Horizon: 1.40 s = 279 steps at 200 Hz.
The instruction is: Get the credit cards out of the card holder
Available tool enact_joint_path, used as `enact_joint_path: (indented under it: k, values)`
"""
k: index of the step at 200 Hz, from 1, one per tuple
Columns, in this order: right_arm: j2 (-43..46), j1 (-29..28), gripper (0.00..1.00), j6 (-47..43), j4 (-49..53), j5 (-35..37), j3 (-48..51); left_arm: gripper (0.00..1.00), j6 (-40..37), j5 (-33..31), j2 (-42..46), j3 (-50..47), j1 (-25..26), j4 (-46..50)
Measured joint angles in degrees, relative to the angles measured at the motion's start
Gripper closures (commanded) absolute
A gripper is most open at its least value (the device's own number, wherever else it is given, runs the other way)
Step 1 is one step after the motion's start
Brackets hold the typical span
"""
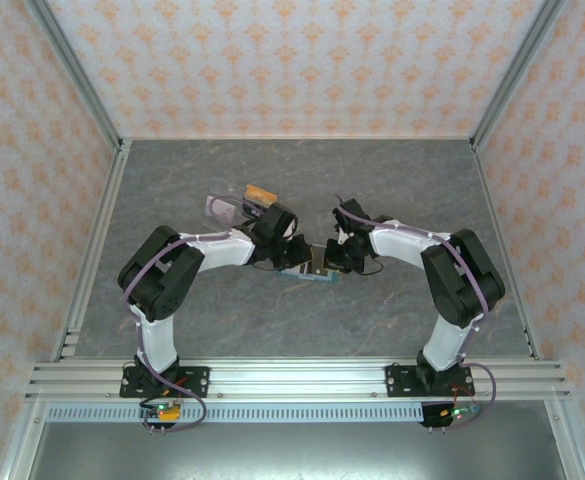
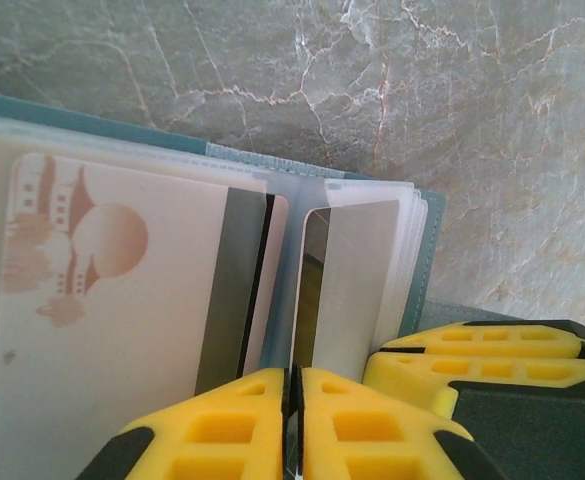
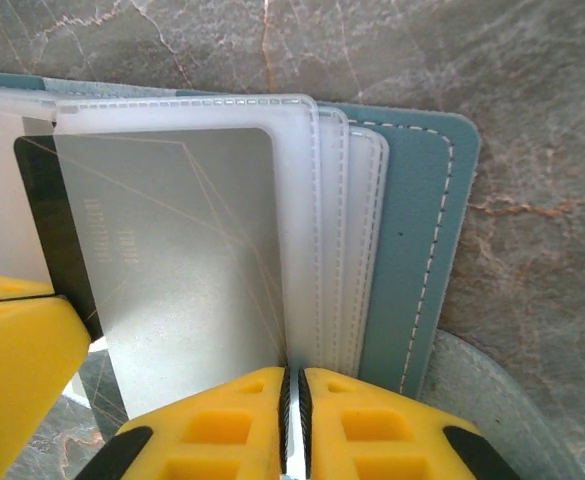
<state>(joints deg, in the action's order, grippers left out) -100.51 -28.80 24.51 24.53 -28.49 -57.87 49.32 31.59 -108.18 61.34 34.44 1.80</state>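
Observation:
The teal-blue card holder [image 1: 310,270] lies open between the two arms; its cover [image 3: 422,240] and frosted pockets [image 3: 332,220] show in the right wrist view. My left gripper [image 2: 294,372] is shut on the near edge of a grey credit card [image 2: 357,280] that sticks out of its pocket at the fold. My right gripper [image 3: 294,372] is shut on the edge of a frosted pocket that holds that card [image 3: 182,260], which looks dark where it sticks out on the left. A pale card [image 2: 122,330] with an orange-brown picture and a dark strip lies in the left page's pocket. In the top view the grippers [image 1: 294,255] [image 1: 334,255] nearly touch.
A clear plastic tray [image 1: 222,208] stands behind the left arm, with an orange-brown card [image 1: 262,192] at its right end. The grey marble-look table [image 1: 302,170] stretches out behind, walled by patterned panels. The right gripper's yellow fingers [image 2: 472,350] sit close beside my left gripper.

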Motion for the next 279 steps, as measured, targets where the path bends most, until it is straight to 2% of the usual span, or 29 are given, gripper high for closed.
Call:
enact_joint_path:
  k: [9, 46, 83, 133, 156, 209, 279]
  values:
    - [0.0, 0.04, 0.86, 0.13, 0.0, 0.0, -0.02, 1.0, -0.22, 0.11, 0.0, 0.0, -0.11, 0.0]
    - [0.0, 0.13, 0.86, 0.35, -0.02, 0.09, 0.0, 1.0, -1.86, -0.15, 0.07, 0.02, -0.33, 0.61]
    - [1.38, 0.85, 0.84, 0.57, -3.23, -1.33, 2.36, 1.0, -4.92, -2.05, 2.47, 0.28, -1.57, 5.6]
    - [8.26, 2.21, 0.63, 2.29, -8.61, -7.08, 5.97, 1.0, -9.18, -5.38, 9.07, 1.64, -3.3, 12.76]
    - [11.72, 2.75, 0.46, 3.58, -12.55, -10.58, 6.21, 1.0, -10.32, -6.45, 11.61, 2.73, -3.87, 14.49]
    - [13.77, 5.81, 0.23, 13.16, -25.94, -17.18, 9.25, 1.0, -8.79, -5.42, 16.04, 5.01, -5.73, 13.79]
    - [9.92, 5.86, 0.2, 26.71, -42.03, -23.91, 8.13, 1.0, 2.82, 2.16, 17.94, 2.58, -9.86, 1.09]
